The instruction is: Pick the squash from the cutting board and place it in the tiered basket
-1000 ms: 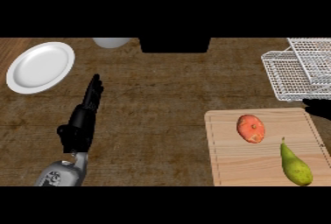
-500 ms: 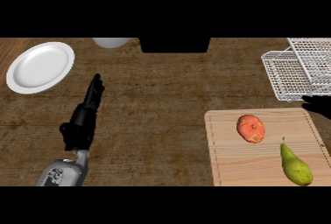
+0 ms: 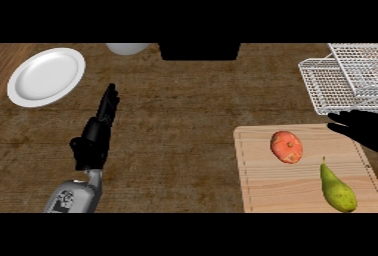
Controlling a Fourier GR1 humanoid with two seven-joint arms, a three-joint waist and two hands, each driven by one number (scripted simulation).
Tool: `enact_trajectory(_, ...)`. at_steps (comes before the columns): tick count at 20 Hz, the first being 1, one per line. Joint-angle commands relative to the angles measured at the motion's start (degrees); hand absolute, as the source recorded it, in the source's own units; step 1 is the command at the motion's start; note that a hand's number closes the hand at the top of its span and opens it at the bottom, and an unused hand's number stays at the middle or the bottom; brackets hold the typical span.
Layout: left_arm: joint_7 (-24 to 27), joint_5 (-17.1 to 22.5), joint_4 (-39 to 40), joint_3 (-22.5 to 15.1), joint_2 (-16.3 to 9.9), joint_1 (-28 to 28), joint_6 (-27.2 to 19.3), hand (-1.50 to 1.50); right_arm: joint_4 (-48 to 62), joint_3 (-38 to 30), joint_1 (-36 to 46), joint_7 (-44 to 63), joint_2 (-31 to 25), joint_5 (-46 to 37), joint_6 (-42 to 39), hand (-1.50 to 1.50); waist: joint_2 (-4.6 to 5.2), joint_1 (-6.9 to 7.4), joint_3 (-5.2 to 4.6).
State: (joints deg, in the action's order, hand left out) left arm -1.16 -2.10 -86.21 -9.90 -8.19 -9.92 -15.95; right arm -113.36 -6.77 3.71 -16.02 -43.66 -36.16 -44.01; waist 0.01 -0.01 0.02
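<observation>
Squash lies at the board's lower right corner, long axis running up and slightly left, narrow stem end uppermost. An orange-red fruit sits apart from it, nearer the board's top edge. Right hand shows at the board's upper right corner, above the squash and not touching it, fingers spread and holding nothing; it is plainly the nearer hand. Basket stands at the desk's upper right, just beyond that hand. Left hand rests well apart at the desk's left, fingers straight, below the plate.
</observation>
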Motion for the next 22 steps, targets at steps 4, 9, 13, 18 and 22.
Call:
enact_trajectory(4, 0.8, -1.5, -0.6, 1.3, 1.0, 0.2, 0.9, 0.0, 8.2, 1.7, 3.3, -3.3, 2.6, -8.0, 4.7, -1.5, 0.03, 0.29, -0.01)
enact_trajectory(9, -1.0, -3.7, -2.8, 0.6, 2.0, 1.5, 0.6, 0.0, 13.3, -0.3, 4.7, -5.4, 3.7, -9.8, 5.5, -1.5, 0.0, 0.28, -0.01)
enact_trajectory(13, -0.4, -3.9, -2.7, 0.8, 2.6, 2.8, 1.3, 0.0, 15.6, 1.4, 6.3, -5.3, 5.2, -10.4, 3.5, -1.5, 0.0, 0.32, -0.02)
enact_trajectory(18, 0.2, -3.6, -2.5, 2.0, 2.2, 2.9, 3.2, 0.0, 21.1, 3.3, 6.1, -9.6, 6.2, -14.1, 9.3, -1.5, 0.07, 0.41, 0.0)
enact_trajectory(22, -1.2, -4.7, -2.1, 2.5, 3.7, 0.8, 2.5, 0.0, 22.1, 4.1, 9.3, -9.1, 8.1, -14.2, 7.2, -1.5, 0.03, 0.32, -0.02)
